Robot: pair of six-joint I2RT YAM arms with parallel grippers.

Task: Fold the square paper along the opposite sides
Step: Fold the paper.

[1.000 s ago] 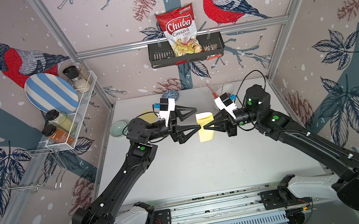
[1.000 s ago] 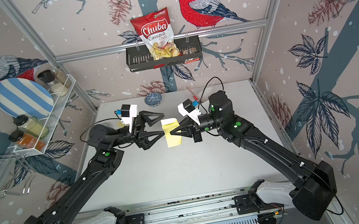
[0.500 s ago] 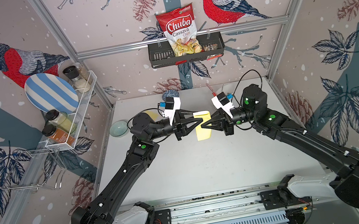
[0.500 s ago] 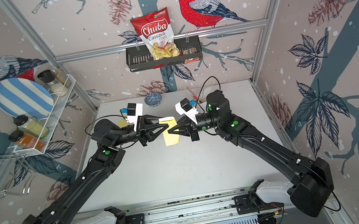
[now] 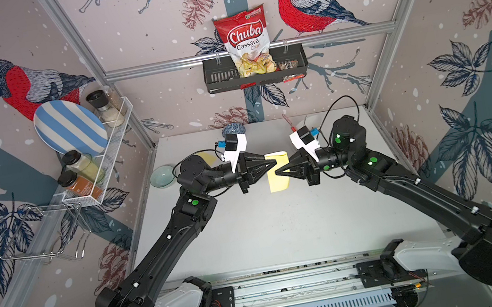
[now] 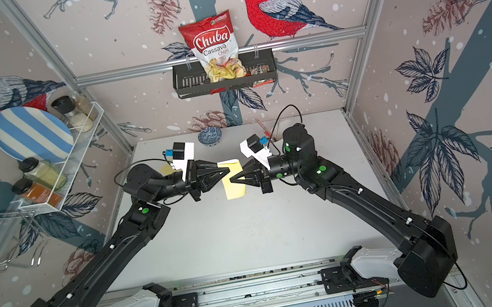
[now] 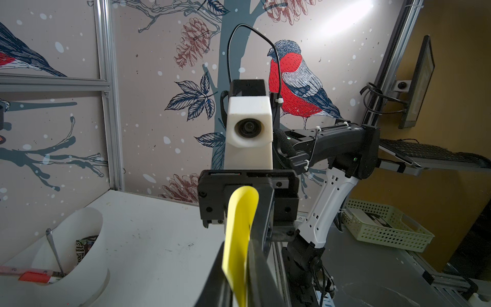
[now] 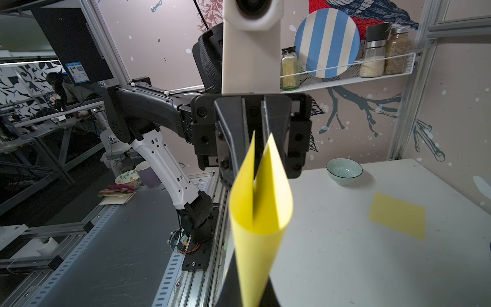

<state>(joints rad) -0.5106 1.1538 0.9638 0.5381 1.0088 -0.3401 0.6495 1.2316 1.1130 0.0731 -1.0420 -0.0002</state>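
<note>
Over the middle of the table [image 5: 284, 229] the yellow paper [image 5: 278, 182] hangs clear of the surface, curled into a loop, right gripper [image 5: 277, 172] clamped on one side, left gripper [image 5: 274, 163] pinched narrow on the opposite side, second yellow sheet [image 5: 207, 158] and pale bowl [image 5: 162, 176] lying farther back.

The near half of the table [image 5: 283, 222] between the two arms is bare and passable. Mid-table is barred: the left gripper [image 5: 274, 163] and right gripper [image 5: 276, 172] meet tip to tip, both clamped on the square paper [image 5: 278, 184], which is held off the surface. At far left stand a pale bowl [image 5: 162, 176] and a flat yellow sheet [image 5: 207, 158]. A blue bowl [image 5: 232, 128] stands at far centre. A wire shelf [image 5: 109, 150] juts from the left wall, and a black rack [image 5: 255, 73] from the far wall.
</note>
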